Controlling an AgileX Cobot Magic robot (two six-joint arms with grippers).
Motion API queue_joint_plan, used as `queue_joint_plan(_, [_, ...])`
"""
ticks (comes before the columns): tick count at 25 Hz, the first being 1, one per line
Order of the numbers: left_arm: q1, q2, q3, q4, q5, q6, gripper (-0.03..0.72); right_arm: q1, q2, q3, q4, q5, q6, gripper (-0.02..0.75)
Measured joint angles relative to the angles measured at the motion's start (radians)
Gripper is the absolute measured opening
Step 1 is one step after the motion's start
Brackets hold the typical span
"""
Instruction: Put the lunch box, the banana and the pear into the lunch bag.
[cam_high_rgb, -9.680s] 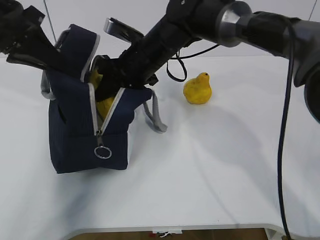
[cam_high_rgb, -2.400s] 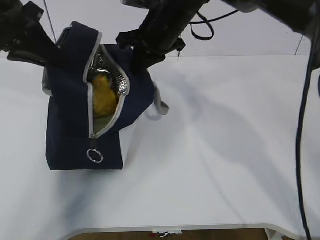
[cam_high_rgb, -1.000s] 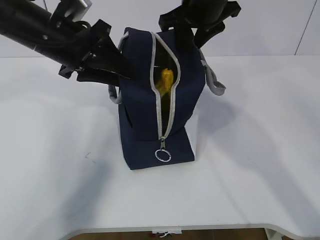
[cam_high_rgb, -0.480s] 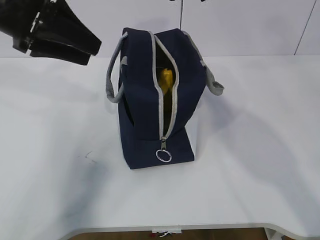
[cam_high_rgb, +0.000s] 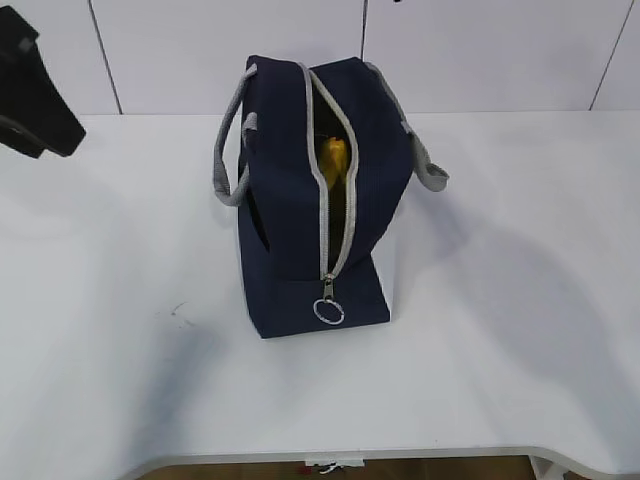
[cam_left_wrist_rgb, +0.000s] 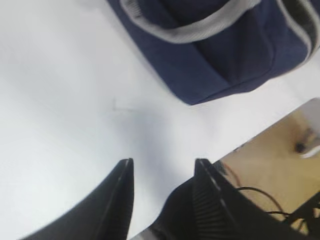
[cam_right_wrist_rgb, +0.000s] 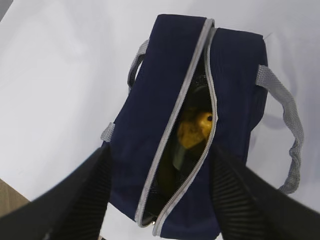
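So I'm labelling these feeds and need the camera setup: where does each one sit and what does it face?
Exterior: front of the table, slanting down at the lunch bag; left arm at the left edge.
Left wrist: above the table, facing down; open left end effector, bag corner.
Right wrist: above the bag, looking into the zipper gap at the pear; open right end effector.
All three share the bag.

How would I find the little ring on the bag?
Find the navy lunch bag standing upright on the white table. Follow its grey zipper down the near end. The ring pull hangs there, the only shiny metal loop, unlike the grey fabric handles.
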Motion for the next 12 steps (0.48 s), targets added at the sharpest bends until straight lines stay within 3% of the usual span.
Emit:
queue_joint_plan(7, [-0.010,-0.061,0.000,0.048,0.007,-0.012,0.298,0.002,0.000,0.016,0.000,0.000,0.000,0.489])
queue_joint_plan(12, [-0.010,-0.061,0.000,0.050,0.007,-0.021,0.297,0.060,-0.046,0.071,-0.111,-0.008,0.002,0.489])
